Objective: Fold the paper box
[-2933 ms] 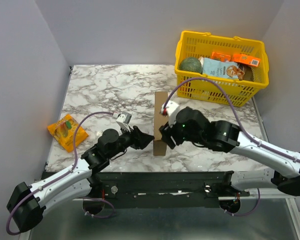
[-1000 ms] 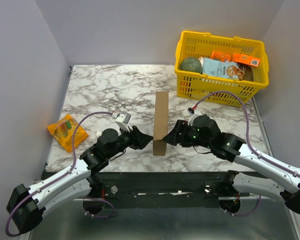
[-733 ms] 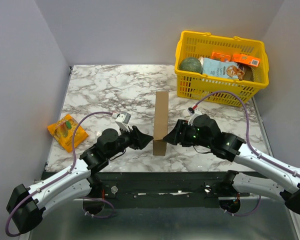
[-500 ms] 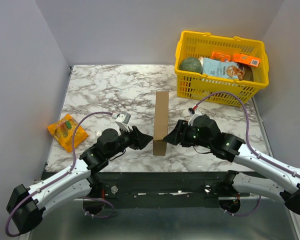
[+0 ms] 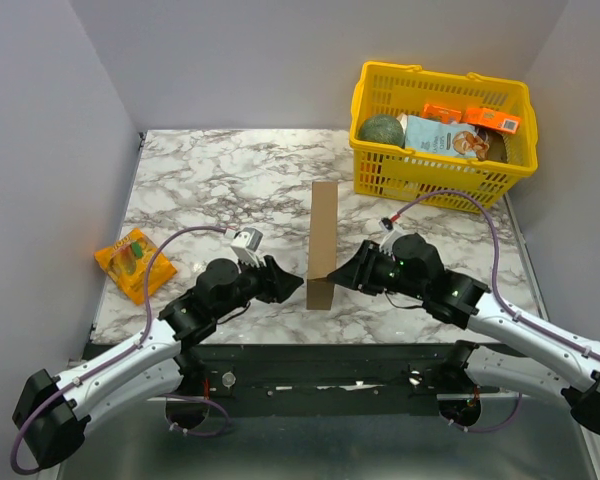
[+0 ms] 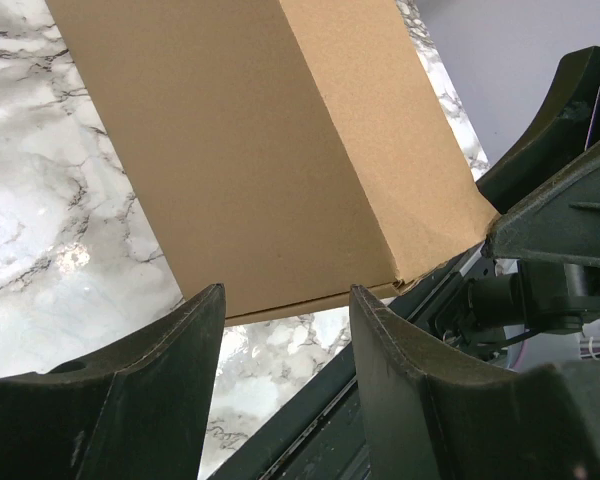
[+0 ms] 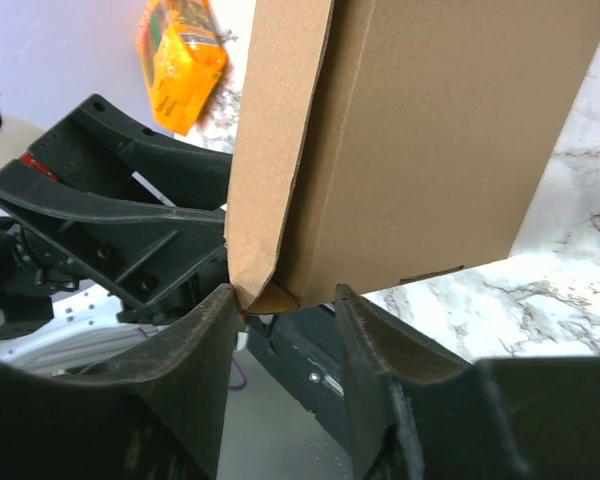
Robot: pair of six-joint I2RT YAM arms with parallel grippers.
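Note:
The paper box (image 5: 322,240) is a plain brown cardboard piece, folded narrow and standing on edge mid-table. My left gripper (image 5: 295,284) is at the left of its near end, open; in the left wrist view its fingers (image 6: 170,360) sit just below the box (image 6: 250,150) with nothing between them. From the right side, my right gripper (image 5: 334,279) meets the same near end. In the right wrist view the box's (image 7: 420,130) lower folded corner lies at that gripper's (image 7: 285,298) tips. The left fingertip (image 7: 223,300) touches the corner; the other stands apart.
A yellow basket (image 5: 440,182) with groceries stands at the back right. An orange snack packet (image 5: 132,262) lies at the table's left edge, also seen as the packet (image 7: 185,50) in the right wrist view. The black front rail (image 5: 330,360) runs just below the box's near end.
The right gripper came down at the box's right side, and its jaws have narrowed around the near corner. The left arm has barely moved.

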